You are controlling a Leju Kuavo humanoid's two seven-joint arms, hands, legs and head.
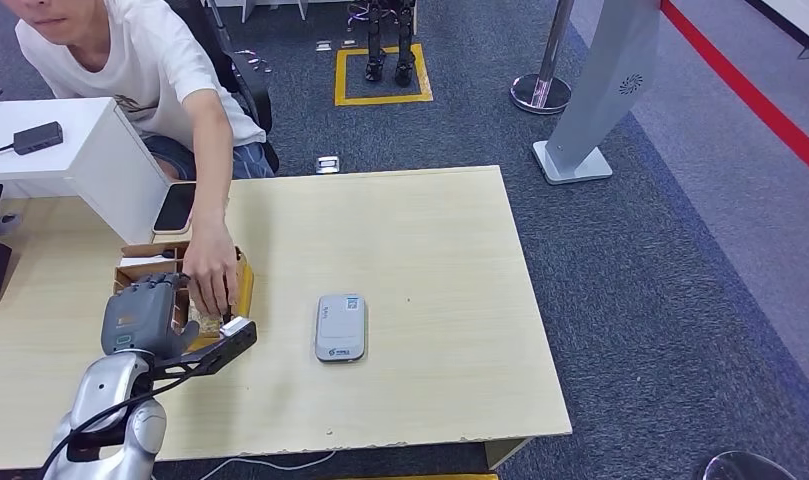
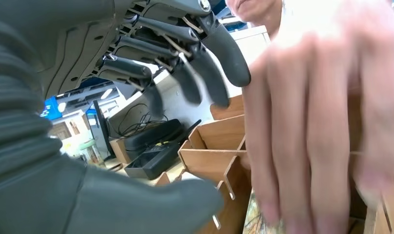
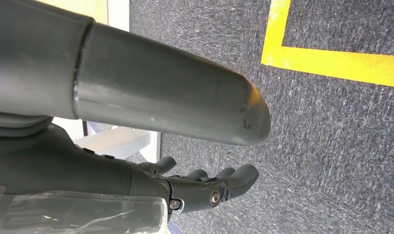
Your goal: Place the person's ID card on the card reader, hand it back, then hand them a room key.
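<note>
Room key: not made out; presumably in wooden box (image 1: 242,290), left of card reader (image 1: 340,326).
L hand (image 1: 145,316): at box, fingers spread, nothing held.
Person's hand (image 1: 211,268): in box.
R hand (image 3: 204,187): hung over floor, fingers loosely apart, nothing held.
Risk: person's fingers could be struck if box is entered now.

Grey-blue carpet (image 1: 630,300) runs under everything, and a pale wood worktop (image 1: 440,260) fills the centre. Up at twelve o'clock, a yellow taped square (image 1: 382,98) marks the floor. At one o'clock stands a chrome stanchion base (image 1: 539,92), just beside it a grey leaning panel stand (image 1: 605,90). A red stripe (image 1: 750,95) cuts across at two o'clock. White cabinet (image 1: 90,160) at ten o'clock.
</note>
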